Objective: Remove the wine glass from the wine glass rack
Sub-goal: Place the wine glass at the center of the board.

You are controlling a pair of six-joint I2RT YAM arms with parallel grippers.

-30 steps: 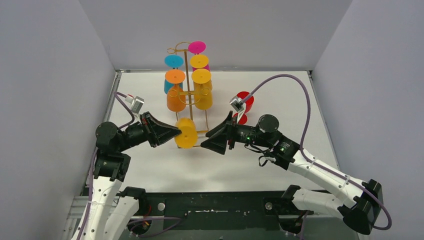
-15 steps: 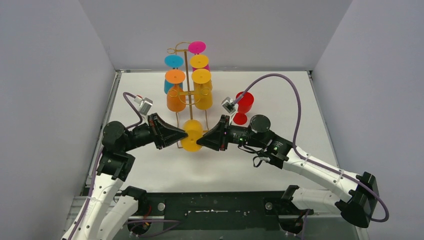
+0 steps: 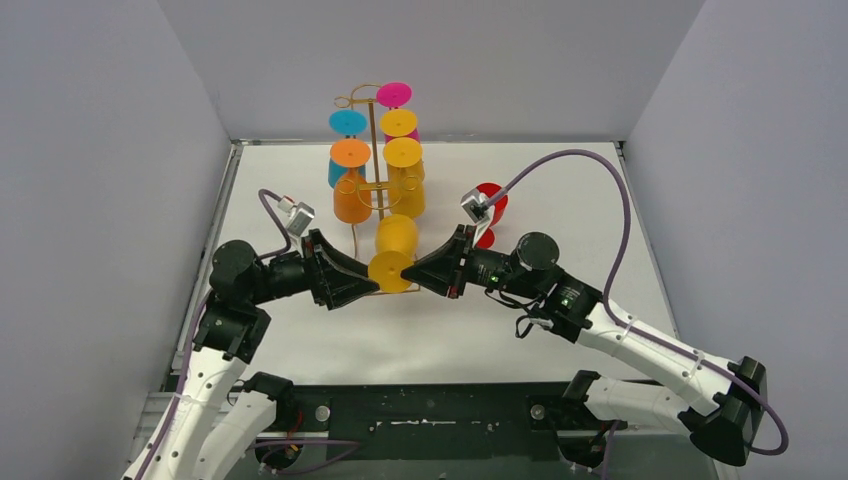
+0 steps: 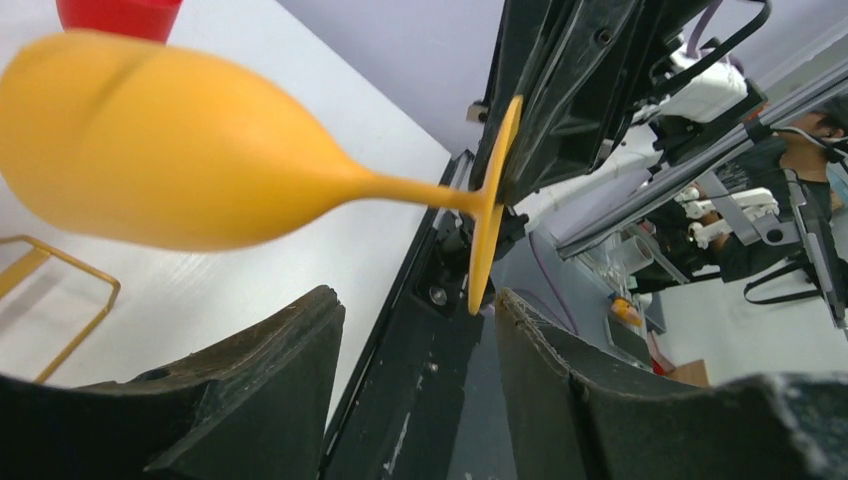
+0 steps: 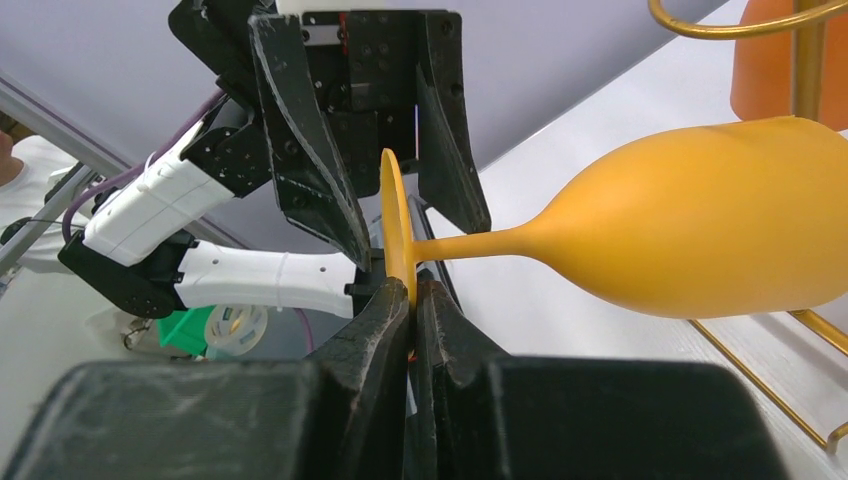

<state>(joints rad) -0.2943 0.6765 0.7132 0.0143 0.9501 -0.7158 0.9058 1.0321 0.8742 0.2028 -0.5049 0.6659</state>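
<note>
Pinching the yellow wine glass (image 5: 700, 235) by its foot, right fingers (image 5: 375, 345) clamp tight; left fingers (image 4: 260, 385) gape empty.

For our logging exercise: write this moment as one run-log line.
right gripper: shut on foot of yellow wine glass | left gripper: open, either side of foot | glass: horizontal, bowl toward wine glass rack

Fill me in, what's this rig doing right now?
The right end effector is shut on the foot of a yellow wine glass, holding it on its side just in front of the gold wine glass rack. The left end effector is open beside the foot, gripping nothing. Other glasses hang on the rack, and a red glass stands on the table behind the right arm.
</note>
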